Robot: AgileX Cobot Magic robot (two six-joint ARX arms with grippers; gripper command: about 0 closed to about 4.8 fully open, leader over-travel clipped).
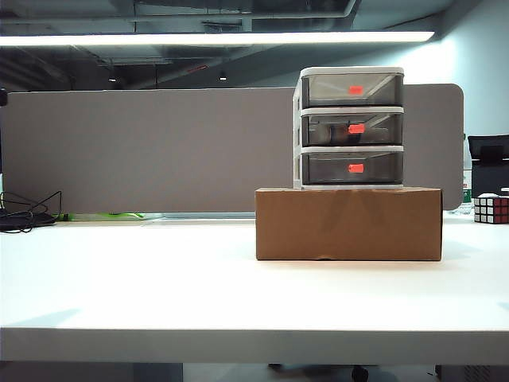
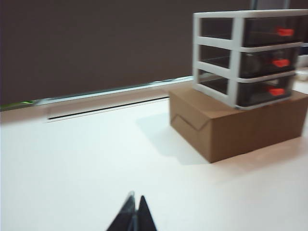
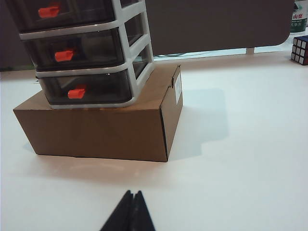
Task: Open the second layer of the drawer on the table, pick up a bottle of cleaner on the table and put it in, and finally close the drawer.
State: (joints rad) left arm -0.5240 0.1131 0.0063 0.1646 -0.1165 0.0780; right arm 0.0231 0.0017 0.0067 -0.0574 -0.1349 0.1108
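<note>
1. A three-tier drawer unit (image 1: 351, 127) is sitting on a brown cardboard box (image 1: 348, 224), which is resting on the white worktop (image 1: 159, 278) toward its far edge, right of the middle in the exterior view.
2. All three smoky grey drawers are sitting flush in the white frame; the middle drawer (image 1: 352, 129), with its orange-red tab, is lying closed between the top and bottom tiers.
3. The bottle of cleaner is not showing as a clear shape in any view; whether it is inside the middle drawer cannot be told.
4. The left hand (image 2: 133, 217) is hovering over bare worktop, well short of the box, its two dark fingers pressed together and gripping nothing.
5. The right hand (image 3: 130, 214) is hanging well above the worktop in front of the box, fingers likewise meeting at the tips and empty.
6. A Rubik's cube (image 1: 491, 208) is sitting near the far right edge of the worktop, well apart from the box.
</note>
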